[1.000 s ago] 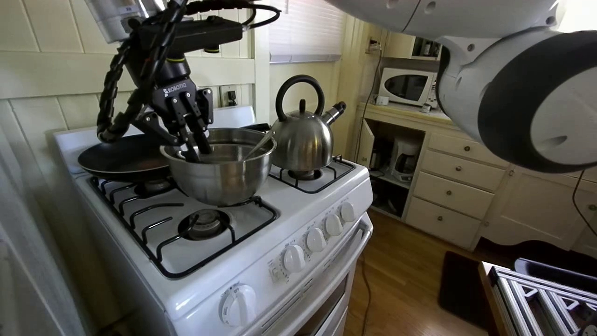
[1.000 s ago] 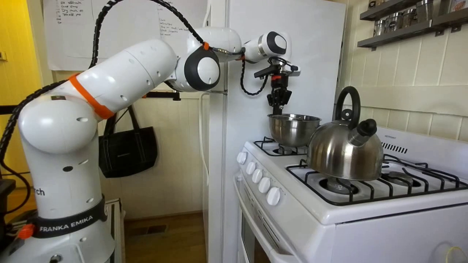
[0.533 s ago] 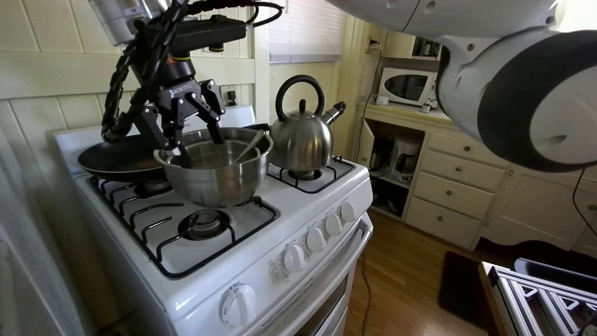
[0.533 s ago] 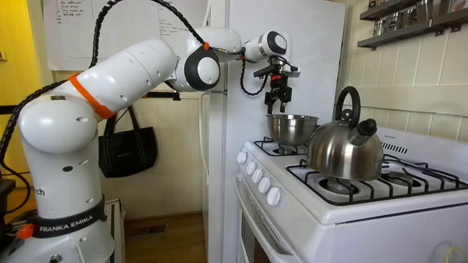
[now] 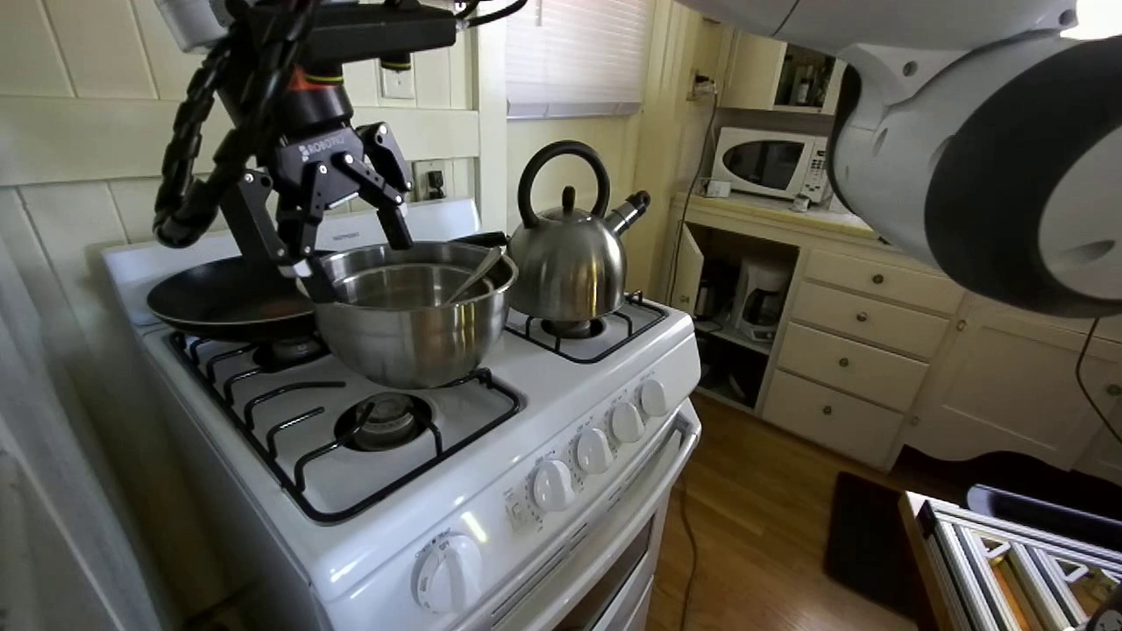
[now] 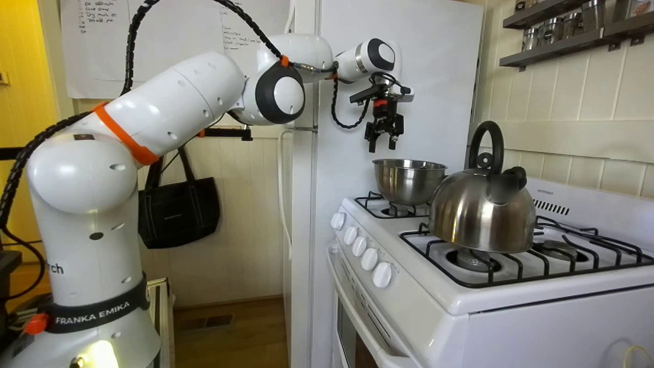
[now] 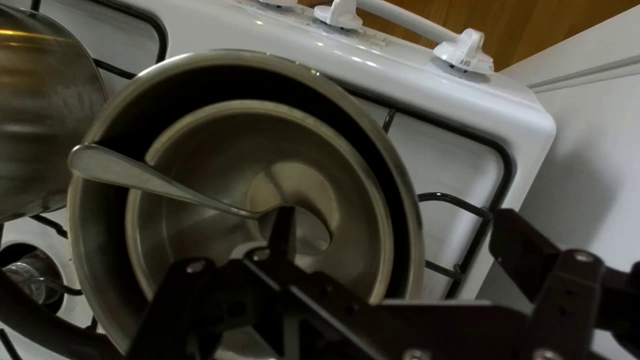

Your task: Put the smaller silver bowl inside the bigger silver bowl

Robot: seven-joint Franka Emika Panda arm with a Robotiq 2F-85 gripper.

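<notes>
The smaller silver bowl [image 7: 200,131] rests inside the bigger silver bowl [image 7: 411,225], a dark gap showing between their rims in the wrist view. In an exterior view, the inner wall of the smaller bowl shows just behind the front rim of the bigger bowl [image 5: 412,346]. The bigger bowl [image 6: 409,183] stands on a stove burner and hides the smaller one in an exterior view. Above the bowls hangs my gripper [image 6: 382,145], open, its fingers spread with nothing between them. One finger [image 7: 283,227] appears over the smaller bowl.
A spoon [image 7: 135,175] lies in the smaller bowl, its handle reaching over the bigger rim. Beside the bowls stands a steel kettle [image 5: 570,263] with a black arched handle. Behind them sits a dark frying pan [image 5: 223,302]. The stove [image 5: 526,412] has raised black grates.
The jaws have opened from nearly shut, and the gripper has risen from inside the bowls to above them. The bigger bowl has shifted slightly.
</notes>
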